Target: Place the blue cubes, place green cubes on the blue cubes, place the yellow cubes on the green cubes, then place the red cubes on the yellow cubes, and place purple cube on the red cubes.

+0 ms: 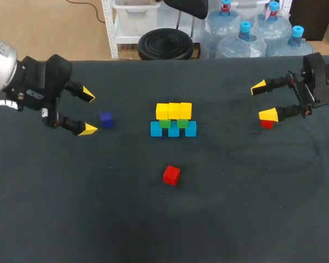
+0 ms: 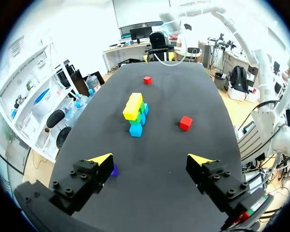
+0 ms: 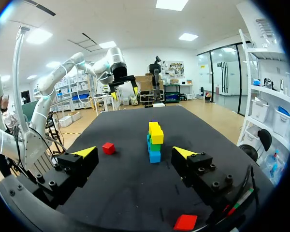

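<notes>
My left tool and right tool both gape wide, empty (red cube looks light, rigid): I'd pinch opposite flat faces.

Bare table spans the frame's lower corners; the cube stack and a red cube stand mid-frame.
</notes>
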Action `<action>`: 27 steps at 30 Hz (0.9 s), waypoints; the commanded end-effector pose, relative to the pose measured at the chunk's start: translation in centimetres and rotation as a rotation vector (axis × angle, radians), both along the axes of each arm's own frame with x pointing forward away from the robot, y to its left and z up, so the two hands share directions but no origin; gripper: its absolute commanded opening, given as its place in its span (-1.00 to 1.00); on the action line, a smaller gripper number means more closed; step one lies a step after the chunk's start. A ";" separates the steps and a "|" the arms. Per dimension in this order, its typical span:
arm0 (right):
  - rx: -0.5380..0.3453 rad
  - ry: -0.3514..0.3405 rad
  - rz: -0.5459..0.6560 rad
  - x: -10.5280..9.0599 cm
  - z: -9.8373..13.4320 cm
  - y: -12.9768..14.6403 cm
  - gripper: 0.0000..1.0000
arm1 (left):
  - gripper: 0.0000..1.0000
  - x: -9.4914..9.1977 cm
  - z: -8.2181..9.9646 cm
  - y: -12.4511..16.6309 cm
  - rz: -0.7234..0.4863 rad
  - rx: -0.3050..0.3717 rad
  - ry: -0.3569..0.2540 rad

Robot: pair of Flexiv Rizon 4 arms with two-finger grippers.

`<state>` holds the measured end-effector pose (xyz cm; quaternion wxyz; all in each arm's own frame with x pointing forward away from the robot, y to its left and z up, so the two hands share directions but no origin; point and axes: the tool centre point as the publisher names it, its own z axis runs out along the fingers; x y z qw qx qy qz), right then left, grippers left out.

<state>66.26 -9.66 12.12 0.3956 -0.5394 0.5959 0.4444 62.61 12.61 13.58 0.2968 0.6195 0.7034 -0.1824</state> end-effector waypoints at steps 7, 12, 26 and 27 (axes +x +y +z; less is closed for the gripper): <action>-0.159 -0.077 -0.172 1.1 0.1 -3.3 1.00 | 1.00 -0.1 0.0 0.1 -0.002 -0.005 -0.003; -0.240 -0.098 -0.309 0.9 -0.9 -4.8 1.00 | 1.00 -0.1 0.0 0.1 -0.002 -0.005 -0.003; -0.225 -0.096 -0.474 2.9 -6.2 -7.3 1.00 | 1.00 -0.1 0.0 0.1 -0.002 -0.005 -0.003; -0.214 -0.088 -0.475 3.2 -6.5 -7.4 1.00 | 1.00 -0.1 0.0 0.1 -0.002 -0.005 -0.003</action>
